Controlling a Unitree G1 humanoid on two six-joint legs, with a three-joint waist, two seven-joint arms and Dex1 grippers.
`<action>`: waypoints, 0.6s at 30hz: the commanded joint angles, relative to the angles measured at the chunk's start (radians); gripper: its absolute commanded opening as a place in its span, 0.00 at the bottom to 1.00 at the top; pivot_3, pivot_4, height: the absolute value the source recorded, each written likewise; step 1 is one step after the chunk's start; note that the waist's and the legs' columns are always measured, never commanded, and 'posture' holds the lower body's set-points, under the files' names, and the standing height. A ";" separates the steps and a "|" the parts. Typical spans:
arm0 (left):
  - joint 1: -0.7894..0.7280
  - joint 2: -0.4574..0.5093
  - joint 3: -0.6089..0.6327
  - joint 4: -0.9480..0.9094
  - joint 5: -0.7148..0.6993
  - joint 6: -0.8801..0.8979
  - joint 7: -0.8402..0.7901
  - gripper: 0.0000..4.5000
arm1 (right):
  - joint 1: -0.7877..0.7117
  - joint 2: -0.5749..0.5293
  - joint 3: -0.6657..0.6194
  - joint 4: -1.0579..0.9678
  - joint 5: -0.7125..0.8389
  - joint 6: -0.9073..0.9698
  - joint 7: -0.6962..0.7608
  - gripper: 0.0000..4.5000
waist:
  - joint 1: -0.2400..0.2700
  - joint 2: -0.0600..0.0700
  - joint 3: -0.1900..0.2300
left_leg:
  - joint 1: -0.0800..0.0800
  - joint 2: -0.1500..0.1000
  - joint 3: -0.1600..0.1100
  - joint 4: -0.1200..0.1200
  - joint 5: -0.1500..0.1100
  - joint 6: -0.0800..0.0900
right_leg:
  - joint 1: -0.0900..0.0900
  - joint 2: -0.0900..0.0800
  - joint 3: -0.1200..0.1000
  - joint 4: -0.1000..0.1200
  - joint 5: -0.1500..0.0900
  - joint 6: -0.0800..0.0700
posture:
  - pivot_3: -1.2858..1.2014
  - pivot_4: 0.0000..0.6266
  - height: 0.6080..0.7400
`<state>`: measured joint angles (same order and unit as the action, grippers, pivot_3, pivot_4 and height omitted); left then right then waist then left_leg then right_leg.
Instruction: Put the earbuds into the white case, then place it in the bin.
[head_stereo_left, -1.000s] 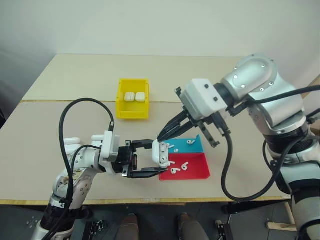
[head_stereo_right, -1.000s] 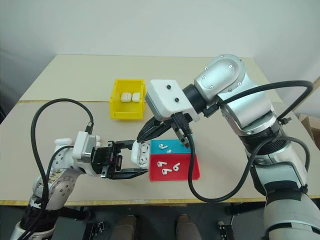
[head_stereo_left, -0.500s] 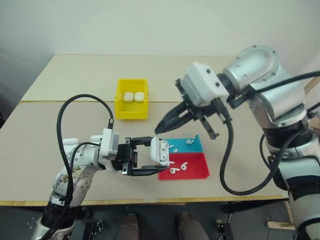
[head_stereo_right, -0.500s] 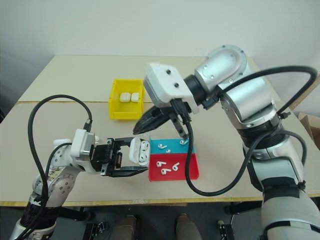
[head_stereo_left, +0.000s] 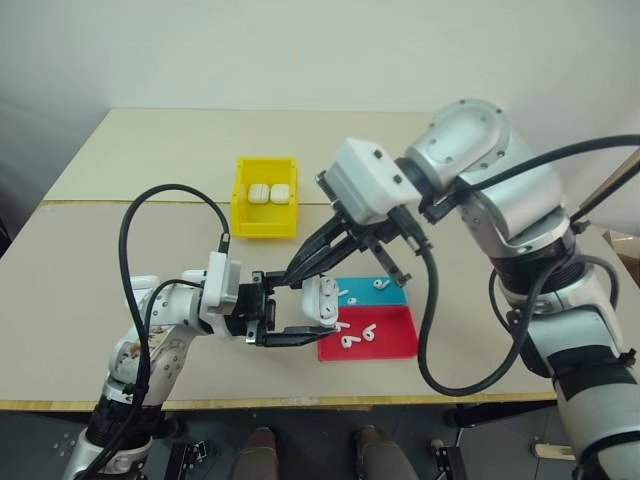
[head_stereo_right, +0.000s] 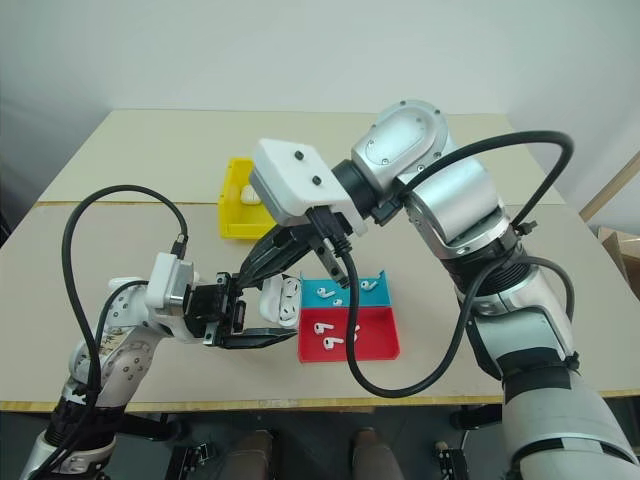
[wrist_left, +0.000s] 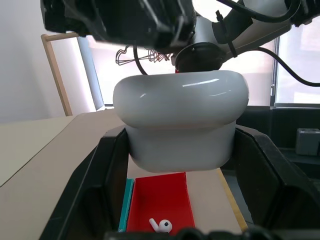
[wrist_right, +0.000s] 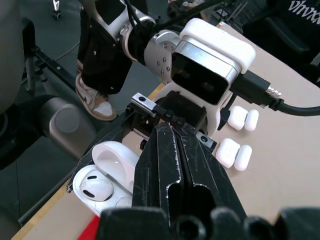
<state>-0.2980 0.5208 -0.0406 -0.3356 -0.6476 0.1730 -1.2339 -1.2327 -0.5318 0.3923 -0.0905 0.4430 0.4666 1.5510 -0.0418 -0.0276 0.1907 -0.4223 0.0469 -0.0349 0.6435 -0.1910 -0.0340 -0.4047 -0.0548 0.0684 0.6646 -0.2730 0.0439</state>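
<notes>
A: Left gripper (head_stereo_left: 318, 309)?
B: We see it clamped on the white case (head_stereo_left: 325, 300), lid open, above the table (head_stereo_left: 150, 160) beside the tray (head_stereo_left: 385, 345).
A: Right gripper (head_stereo_left: 290, 281)?
B: Fingers pressed together, tips over the left gripper.

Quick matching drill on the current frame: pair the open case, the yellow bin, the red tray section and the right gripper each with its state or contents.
Things:
1. open case
2. yellow bin
3. red tray section
4. right gripper

States:
A. holds two closed cases
B. shut, tips just above the left gripper
C. clamped between the left gripper's fingers
D. has loose earbuds lying in it

Pairs: 1-C, 2-A, 3-D, 4-B
</notes>
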 joint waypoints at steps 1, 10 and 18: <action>-0.006 -0.006 0.004 -0.017 -0.007 -0.022 -0.005 0.62 | 0.007 -0.014 0.010 -0.015 -0.029 -0.052 0.052 0.01 | 0.000 0.000 0.000 | 0.000 0.000 0.000 0.000 0.000 0.000 | 0.000 0.000 0.000 0.000 0.000 0.000 | 0.52 0.24 1.00; 0.002 -0.006 0.011 -0.028 -0.011 -0.021 -0.004 0.62 | 0.033 -0.088 0.021 -0.034 -0.025 -0.087 0.063 0.01 | 0.001 0.000 0.000 | 0.000 0.000 0.000 0.000 0.000 0.000 | 0.000 0.000 0.000 0.000 0.000 0.000 | 0.52 0.24 1.00; -0.001 -0.008 0.014 -0.019 -0.010 -0.026 -0.009 0.62 | 0.059 -0.151 0.020 -0.054 -0.006 -0.097 0.063 0.01 | 0.000 0.000 0.000 | 0.000 0.000 0.000 0.000 0.000 0.000 | 0.000 0.000 0.000 0.000 0.000 0.000 | 0.52 0.24 1.00</action>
<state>-0.2784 0.5211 -0.0495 -0.3290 -0.6294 0.1764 -1.2387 -1.1851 -0.6672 0.4122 -0.1219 0.4362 0.3839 1.5584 -0.0421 -0.0276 0.1907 -0.4222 0.0470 -0.0349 0.6435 -0.1910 -0.0339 -0.4047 -0.0549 0.0684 0.6646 -0.2730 0.0439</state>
